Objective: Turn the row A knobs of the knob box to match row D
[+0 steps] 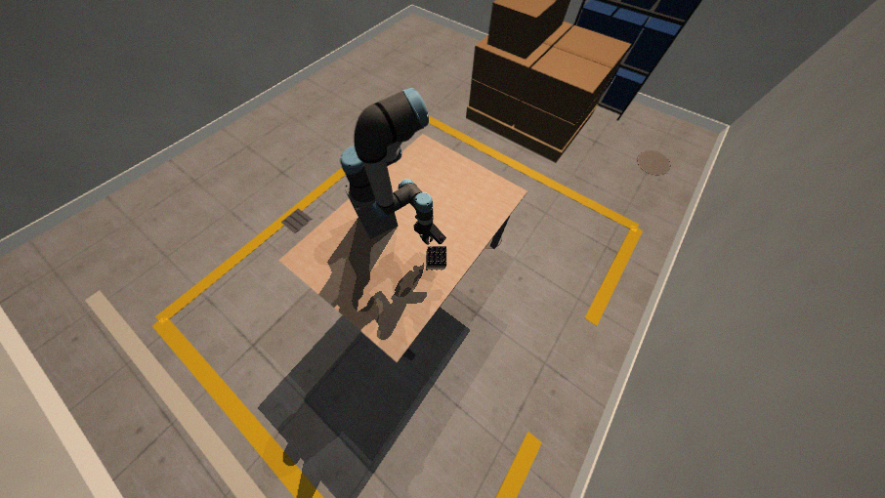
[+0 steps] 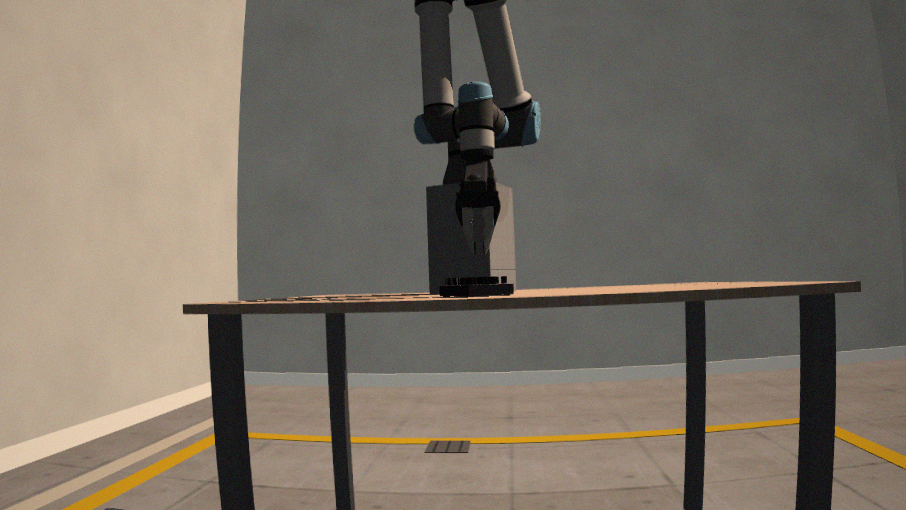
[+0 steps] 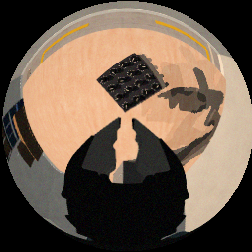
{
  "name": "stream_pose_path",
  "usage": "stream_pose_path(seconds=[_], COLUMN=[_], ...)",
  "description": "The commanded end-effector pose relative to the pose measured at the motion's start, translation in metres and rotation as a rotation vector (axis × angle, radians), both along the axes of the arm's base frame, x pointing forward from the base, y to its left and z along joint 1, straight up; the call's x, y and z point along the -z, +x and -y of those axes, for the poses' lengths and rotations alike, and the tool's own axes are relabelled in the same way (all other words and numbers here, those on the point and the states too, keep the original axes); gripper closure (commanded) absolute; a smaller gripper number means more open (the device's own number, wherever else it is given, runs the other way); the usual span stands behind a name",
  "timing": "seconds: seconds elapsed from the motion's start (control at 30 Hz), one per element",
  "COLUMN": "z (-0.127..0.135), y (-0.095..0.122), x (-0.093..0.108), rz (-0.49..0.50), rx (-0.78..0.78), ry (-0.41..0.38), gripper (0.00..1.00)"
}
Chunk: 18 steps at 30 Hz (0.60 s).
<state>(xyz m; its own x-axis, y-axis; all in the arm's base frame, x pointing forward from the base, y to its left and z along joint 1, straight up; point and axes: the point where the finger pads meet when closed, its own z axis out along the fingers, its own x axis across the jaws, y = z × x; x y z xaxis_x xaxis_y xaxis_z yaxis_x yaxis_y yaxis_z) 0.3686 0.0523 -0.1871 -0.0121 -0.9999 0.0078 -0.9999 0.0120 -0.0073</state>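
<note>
The knob box (image 1: 436, 257) is a small black square box with a grid of dark knobs, lying flat on the wooden table (image 1: 402, 234) near its right edge. It also shows in the side view (image 2: 476, 288) and in the wrist view (image 3: 131, 82), turned diagonally. The knob marks and the socket side are too small to read. My gripper (image 2: 479, 250) points down and hangs a short way above the box, touching nothing. In the wrist view the fingers stand nearly closed with a narrow gap and nothing between them; the box lies just beyond the tips.
The arm's grey base pedestal (image 2: 469, 237) stands on the table behind the box. Stacked cardboard boxes (image 1: 544, 74) and a blue rack (image 1: 638, 43) stand on the floor beyond the table. Yellow floor lines (image 1: 538, 179) ring the table.
</note>
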Motion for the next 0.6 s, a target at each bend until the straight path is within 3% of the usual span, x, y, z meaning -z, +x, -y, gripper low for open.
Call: stream_pose_path(seconds=[0.0,0.57], z=[-0.0007,-0.0012], y=[-0.0005,-0.0011], x=[-0.0012,-0.0017], rz=[0.001,0.001], rx=[-0.091,-0.144], ry=[0.004,0.004], gripper=[0.89,0.89])
